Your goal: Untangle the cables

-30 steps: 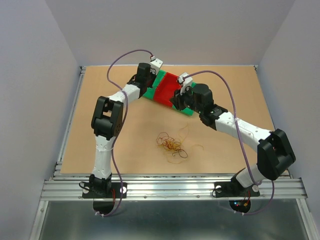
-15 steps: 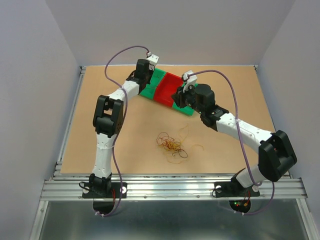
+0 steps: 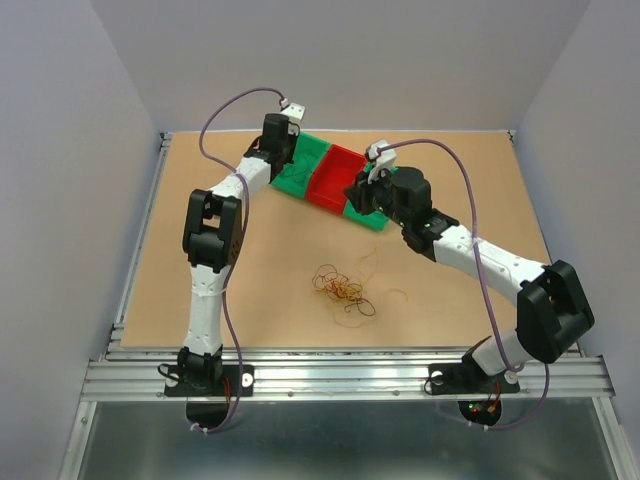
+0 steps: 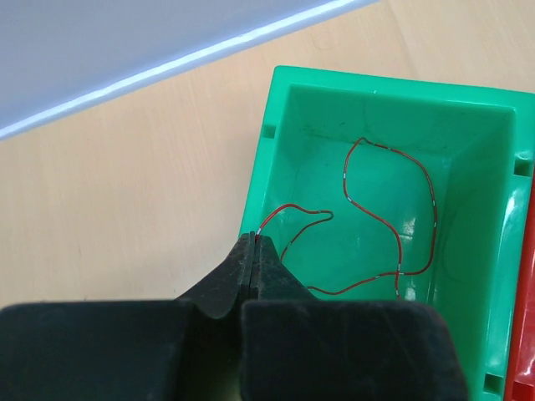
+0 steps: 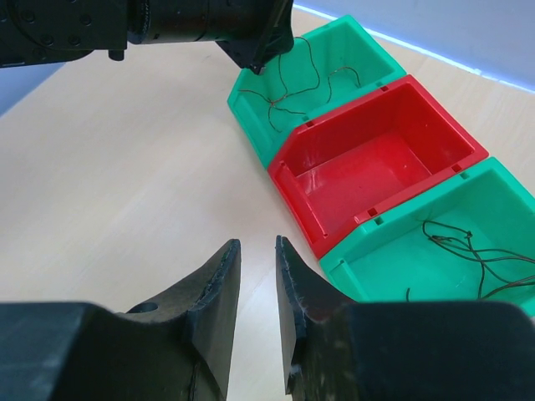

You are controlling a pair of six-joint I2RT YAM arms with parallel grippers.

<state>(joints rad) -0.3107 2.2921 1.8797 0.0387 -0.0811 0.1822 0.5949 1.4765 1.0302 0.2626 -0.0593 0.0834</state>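
The tangled cables [image 3: 340, 288], thin orange, red and dark strands, lie in a small clump mid-table. My left gripper [image 4: 253, 238] is shut on the end of a red cable [image 4: 345, 184], at the near-left rim of the left green bin [image 4: 393, 83]. The rest of that cable lies curled on the bin floor. In the top view, the left gripper [image 3: 281, 168] hangs over that bin's left end. My right gripper [image 5: 257, 244] is open and holds nothing. It hovers over bare table beside the red bin [image 5: 376, 163], far from the clump.
Three bins stand in a row at the back: left green bin [image 3: 303, 160], empty red bin [image 3: 333, 176] and right green bin [image 5: 451, 259], which holds dark cables [image 5: 476, 251]. A loose orange strand [image 3: 395, 293] lies right of the clump. A raised rail borders the table.
My left arm has swung left along the bins, carrying its shut gripper to the left end of the left green bin. The right gripper has shifted slightly toward the back.
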